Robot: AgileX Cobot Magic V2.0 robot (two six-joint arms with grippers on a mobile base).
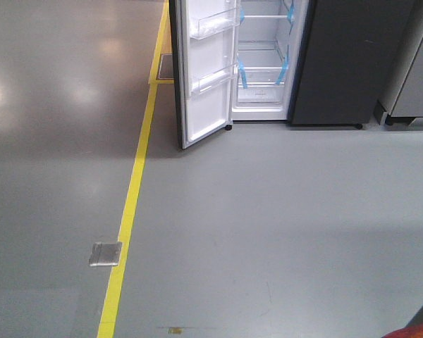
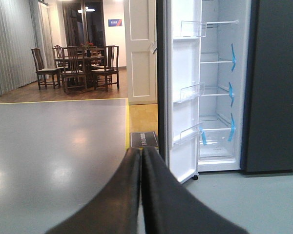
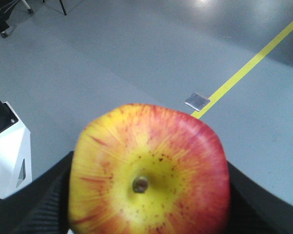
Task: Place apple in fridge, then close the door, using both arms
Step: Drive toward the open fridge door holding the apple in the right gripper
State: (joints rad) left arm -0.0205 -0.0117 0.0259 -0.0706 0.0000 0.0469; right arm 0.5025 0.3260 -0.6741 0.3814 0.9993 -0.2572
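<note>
On the left, the left end effector has its fingers pressed together, holding nothing, and points toward the fridge. Right of the yellow floor line, the door stands swung wide. On the right, the right end effector is clamped on the apple, well apart from the fridge. The carrying step seems in hand; next, drive closer and reach for a shelf. Both arms are out of view, and the front view cuts off the fridge's top.

Glossy, smooth skin on the apple; clear plastic in the door bins; sheeny smooth floor; dull metal floor plate.
</note>
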